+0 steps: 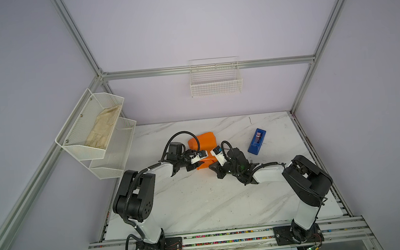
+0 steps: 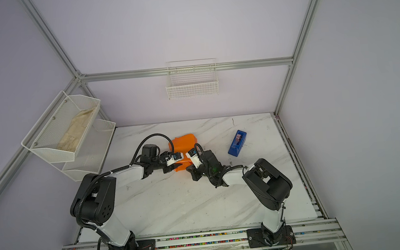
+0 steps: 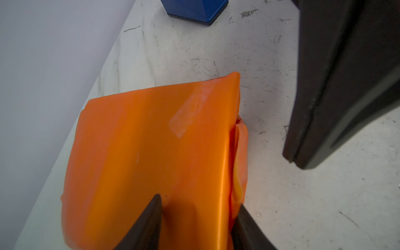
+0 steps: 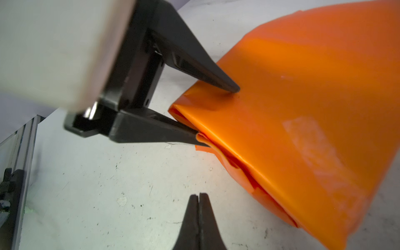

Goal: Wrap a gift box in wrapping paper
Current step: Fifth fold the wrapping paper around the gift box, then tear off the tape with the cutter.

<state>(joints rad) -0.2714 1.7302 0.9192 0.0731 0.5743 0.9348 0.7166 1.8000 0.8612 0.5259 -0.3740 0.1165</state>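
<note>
We see the wrapping paper lying toward the back middle of the marble tabletop, glossy orange side out and folded over into a boxy bundle. The gift box itself is hidden, so we cannot tell how it sits inside. A strip of clear tape lies across the bundle's top face. The left gripper reaches in at the near end of the bundle with its jaws partly spread and grasping the paper there. One fingertip presses on the top face, just behind the creased edge. The other fingertip is pushed against the loose flaps of the open end, where a paler yellow layer curls over it. The right gripper is low over bare tabletop just beside that same end, apart from the paper, its jaws clenched together on nothing. In both top views the two arms meet at the front of the bundle, left gripper on it, right gripper next to it. A blue tape dispenser stands on the tabletop to the robot's right of the paper, well apart from it. On the left wall a white mesh rack holds a beige cloth in its upper tray. A white wire basket hangs on the back wall.
</note>
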